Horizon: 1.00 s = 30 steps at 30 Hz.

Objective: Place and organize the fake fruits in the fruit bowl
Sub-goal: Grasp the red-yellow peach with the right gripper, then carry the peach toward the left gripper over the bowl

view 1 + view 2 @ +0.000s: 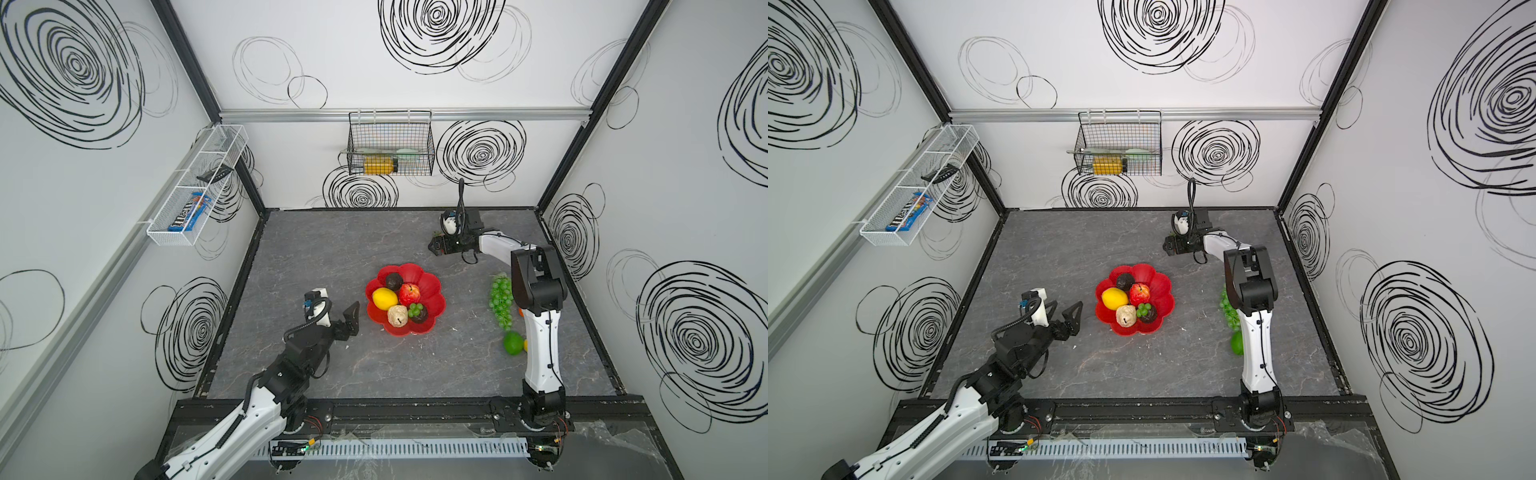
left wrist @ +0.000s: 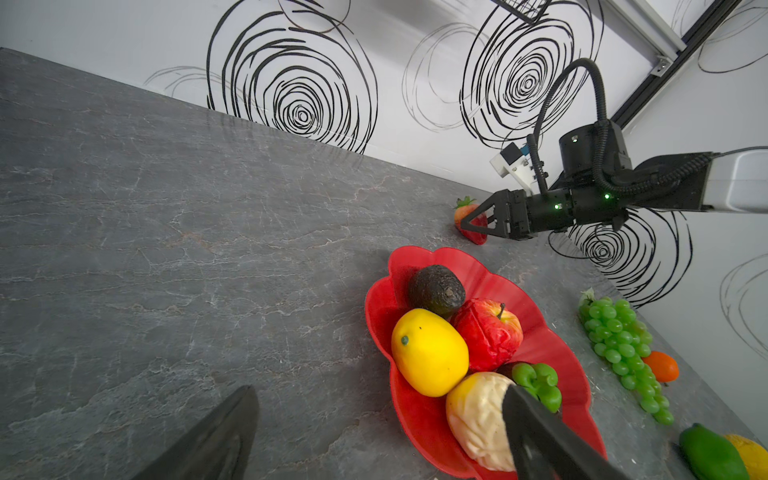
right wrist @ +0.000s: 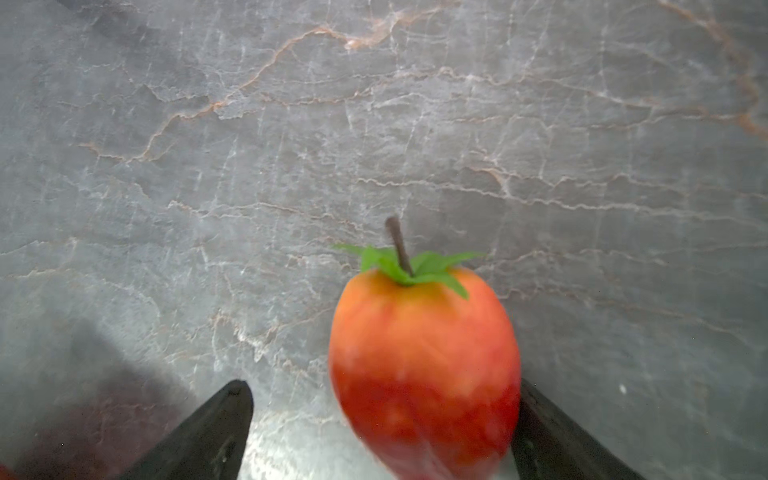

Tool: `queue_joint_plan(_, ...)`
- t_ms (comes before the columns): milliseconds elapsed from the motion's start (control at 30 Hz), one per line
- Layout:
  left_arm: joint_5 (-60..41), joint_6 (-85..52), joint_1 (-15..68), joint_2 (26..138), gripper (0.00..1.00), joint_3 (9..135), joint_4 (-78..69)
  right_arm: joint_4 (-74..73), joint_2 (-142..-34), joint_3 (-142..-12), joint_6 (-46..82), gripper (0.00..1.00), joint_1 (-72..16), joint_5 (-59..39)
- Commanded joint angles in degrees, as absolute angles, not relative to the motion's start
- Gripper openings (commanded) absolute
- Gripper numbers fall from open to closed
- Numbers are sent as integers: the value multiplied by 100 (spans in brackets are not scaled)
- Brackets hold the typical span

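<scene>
The fruit bowl (image 1: 432, 291) sits mid-table (image 1: 311, 257), holding a lemon (image 1: 385, 298) and an apple (image 1: 409, 294). Farther back, the strawberry (image 3: 424, 365) lies between the right gripper's (image 1: 433, 246) wide-spread jaws. The left gripper (image 2: 379, 392) hovers beside the bowl, spread wide, empty.

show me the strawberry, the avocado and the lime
strawberry (image 3: 424, 361), right wrist view, middle of its red body
avocado (image 2: 436, 289), left wrist view, middle of its dark skin
lime (image 1: 514, 343), in a top view, middle of its green top

Left pincer (image 1: 352, 318) spread wide, arm bent low; right pincer (image 1: 433, 245) spread wide, arm stretched forward.
</scene>
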<state>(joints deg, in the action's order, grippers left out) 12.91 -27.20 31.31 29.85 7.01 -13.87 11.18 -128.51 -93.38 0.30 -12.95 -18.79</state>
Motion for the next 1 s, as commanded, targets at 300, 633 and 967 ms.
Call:
queue_joint_plan(300,1274,-2700,3060,3030,95,668,-1722,1230,-13114,-9827,171,83,-1626,-578)
queue_joint_plan(633,1201,-2717,3042,3114,96,659,-1794,1623,-13354,-10235,277,70,-1716,-288)
queue_joint_plan(967,1056,-2713,3027,3145,97,679,-1847,1259,-12469,-9387,351,62,-1748,-513)
